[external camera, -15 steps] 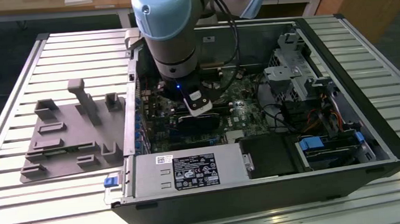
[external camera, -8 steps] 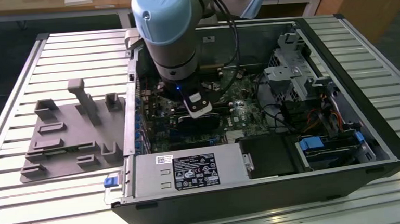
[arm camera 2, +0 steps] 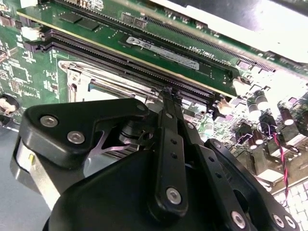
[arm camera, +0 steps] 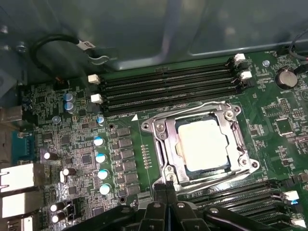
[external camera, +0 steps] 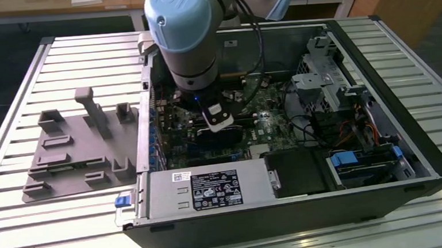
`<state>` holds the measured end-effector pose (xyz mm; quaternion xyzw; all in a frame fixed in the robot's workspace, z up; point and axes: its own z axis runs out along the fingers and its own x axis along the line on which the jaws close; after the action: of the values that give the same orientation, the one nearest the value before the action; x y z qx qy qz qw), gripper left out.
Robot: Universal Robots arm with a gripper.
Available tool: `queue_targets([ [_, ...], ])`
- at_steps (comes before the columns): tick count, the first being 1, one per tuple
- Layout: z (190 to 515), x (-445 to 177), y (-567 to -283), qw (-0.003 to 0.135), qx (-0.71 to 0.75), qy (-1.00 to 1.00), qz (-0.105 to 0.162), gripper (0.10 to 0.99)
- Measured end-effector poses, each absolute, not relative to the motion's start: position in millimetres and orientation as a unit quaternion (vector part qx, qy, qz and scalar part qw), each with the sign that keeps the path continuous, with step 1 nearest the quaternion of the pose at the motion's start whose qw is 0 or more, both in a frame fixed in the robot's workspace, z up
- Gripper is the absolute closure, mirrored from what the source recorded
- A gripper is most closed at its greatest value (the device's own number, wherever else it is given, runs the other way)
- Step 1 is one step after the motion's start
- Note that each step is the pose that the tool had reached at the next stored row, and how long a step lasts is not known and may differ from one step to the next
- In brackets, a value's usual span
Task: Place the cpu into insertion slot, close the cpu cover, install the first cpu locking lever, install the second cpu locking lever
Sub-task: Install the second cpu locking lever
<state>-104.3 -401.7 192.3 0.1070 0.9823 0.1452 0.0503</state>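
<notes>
The cpu (arm camera: 203,144) sits inside the insertion slot (arm camera: 169,144) on the green motherboard (arm camera: 130,144), and the cpu cover (arm camera: 163,137) lies closed around it. The gripper (arm camera: 167,188) is just beside the slot's edge, its fingers (arm camera 2: 169,125) pressed together and holding nothing. Memory slots (arm camera: 168,86) run beside the socket.

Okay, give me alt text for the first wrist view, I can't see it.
A silver-topped cpu sits in the insertion slot on a green motherboard, framed by the metal cpu cover. The black gripper is beside the socket's edge, with long memory slots beyond.
</notes>
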Motion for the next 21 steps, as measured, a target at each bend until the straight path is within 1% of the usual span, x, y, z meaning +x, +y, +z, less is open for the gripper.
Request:
queue_targets([
  [21,186.2,-107.8,-400.4,0.050,0.107,0.982,0.149,0.980],
])
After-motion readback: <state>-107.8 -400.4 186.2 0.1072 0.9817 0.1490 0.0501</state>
